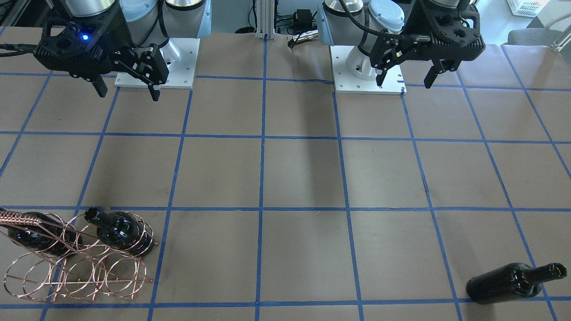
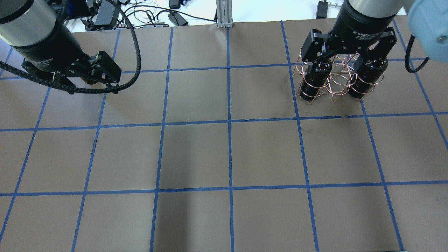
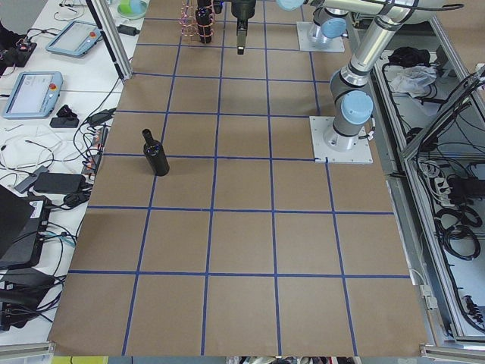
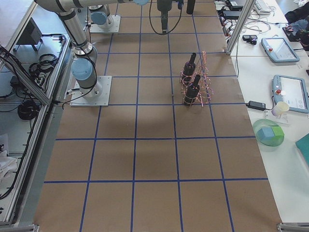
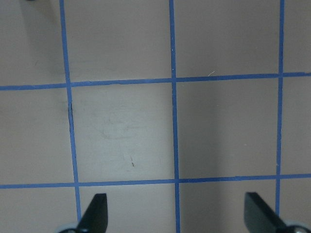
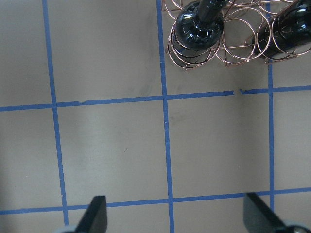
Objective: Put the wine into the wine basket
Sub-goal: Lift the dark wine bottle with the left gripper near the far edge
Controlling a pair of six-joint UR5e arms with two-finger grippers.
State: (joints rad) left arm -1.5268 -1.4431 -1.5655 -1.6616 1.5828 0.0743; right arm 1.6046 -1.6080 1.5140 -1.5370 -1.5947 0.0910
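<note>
One wine bottle, dark and glossy, stands alone near the table's far edge on my left side, also seen in the exterior left view. The copper wire wine basket sits at the far right and holds two more bottles. My right gripper hangs open and empty high over the table; its wrist view shows the basket and a bottle ahead of the fingers. My left gripper is also open and empty, well back from the lone bottle, over bare table in its wrist view.
Brown table surface with a blue tape grid. White base plates sit at the robot's side. An aluminium post and cables line that edge. Teach pendants lie on the side bench beyond the far edge.
</note>
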